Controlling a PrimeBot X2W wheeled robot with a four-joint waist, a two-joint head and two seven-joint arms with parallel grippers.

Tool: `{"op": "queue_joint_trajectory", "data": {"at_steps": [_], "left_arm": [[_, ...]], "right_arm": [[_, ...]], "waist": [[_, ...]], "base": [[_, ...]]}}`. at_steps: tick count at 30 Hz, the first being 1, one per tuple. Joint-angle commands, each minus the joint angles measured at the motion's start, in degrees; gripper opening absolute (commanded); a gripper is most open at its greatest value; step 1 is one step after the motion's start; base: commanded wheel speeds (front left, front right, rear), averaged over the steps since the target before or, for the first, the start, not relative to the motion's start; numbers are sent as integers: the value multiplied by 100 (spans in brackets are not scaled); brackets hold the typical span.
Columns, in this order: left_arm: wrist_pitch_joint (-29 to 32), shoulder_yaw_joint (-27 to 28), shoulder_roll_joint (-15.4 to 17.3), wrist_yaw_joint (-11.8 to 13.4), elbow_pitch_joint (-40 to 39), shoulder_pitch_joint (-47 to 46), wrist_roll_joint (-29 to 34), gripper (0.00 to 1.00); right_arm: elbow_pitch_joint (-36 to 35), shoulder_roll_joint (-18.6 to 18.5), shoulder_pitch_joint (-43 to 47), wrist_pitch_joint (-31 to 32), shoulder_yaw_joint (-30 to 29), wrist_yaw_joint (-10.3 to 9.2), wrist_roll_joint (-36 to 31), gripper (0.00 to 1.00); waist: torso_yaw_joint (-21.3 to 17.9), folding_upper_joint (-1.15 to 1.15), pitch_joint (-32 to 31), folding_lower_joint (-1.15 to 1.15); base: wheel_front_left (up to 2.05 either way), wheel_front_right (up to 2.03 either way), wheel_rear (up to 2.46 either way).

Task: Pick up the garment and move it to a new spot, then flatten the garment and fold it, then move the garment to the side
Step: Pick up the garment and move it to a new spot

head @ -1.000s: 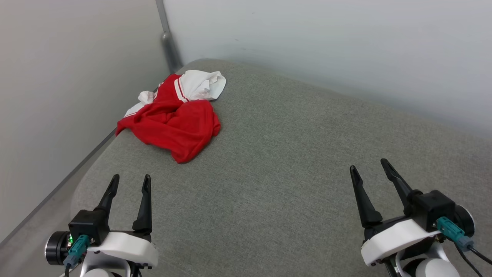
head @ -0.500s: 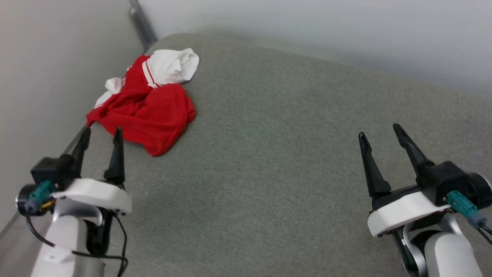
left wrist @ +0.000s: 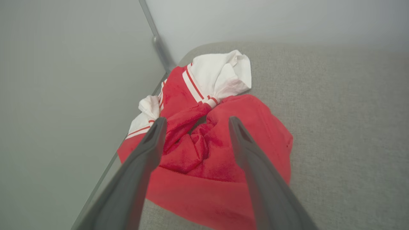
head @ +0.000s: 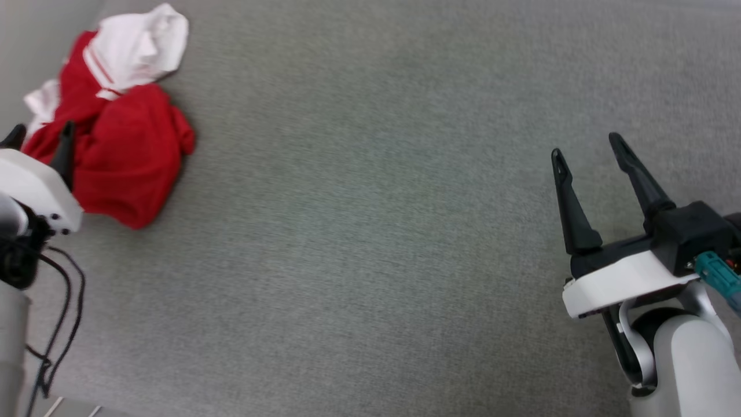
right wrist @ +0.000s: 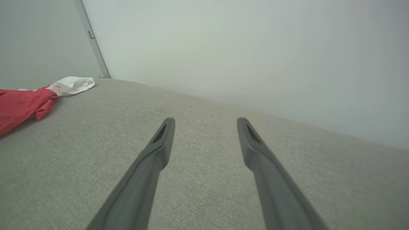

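The garment (head: pixel 121 145), red with white sleeves and striped trim, lies crumpled at the far left corner of the grey cushioned surface (head: pixel 370 231). My left gripper (head: pixel 39 132) is open right over its near left edge. In the left wrist view the garment (left wrist: pixel 220 159) bunches between and beyond the spread fingers of the left gripper (left wrist: pixel 195 123), nothing pinched. My right gripper (head: pixel 587 147) hovers open over bare fabric at the right, far from the garment. From the right wrist view the right gripper (right wrist: pixel 206 123) points at the wall, with the garment (right wrist: pixel 19 107) at the far left.
Pale walls meet at a corner post (left wrist: pixel 159 48) just behind the garment. The cushion's left edge (left wrist: pixel 105 169) runs close beside the garment. A wide stretch of grey surface lies between the two grippers.
The head camera has tilted down and turned right, so the whole picture shifted. My left gripper has advanced to the garment's near edge. The right gripper has lowered slightly; both remain open.
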Motion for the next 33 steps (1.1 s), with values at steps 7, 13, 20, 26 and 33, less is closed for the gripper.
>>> {"op": "queue_joint_trajectory", "data": {"at_steps": [7, 13, 20, 26, 33], "left_arm": [[1695, -786, 855, 3, 532, -360, -1122, 100], [2439, -996, 1118, 3, 881, -381, -1711, 100], [2637, -1118, 963, 5, 1460, -342, -2000, 20], [1937, -1097, 971, 98, 1737, -590, -1853, 0], [604, -1186, 1037, 446, 1827, -896, -1367, 0]], "right_arm": [[-39, 17, -358, -78, 33, -3, -31, 100], [13, 26, -472, -112, 61, -4, 11, 100], [101, 35, -462, -166, 17, -3, 85, 100], [131, 36, -304, -192, -94, -3, 169, 100], [271, 35, 2, -257, -208, -3, 385, 100]], "waist": [[-482, 0, 752, -1], [-607, 0, 921, -1], [-708, 0, 866, -1], [-670, 0, 525, -1], [-557, 0, -189, -1]], "base": [[0, 0, 0], [0, 0, 0], [0, 0, 0], [0, 0, 0], [0, 0, 0]]}}
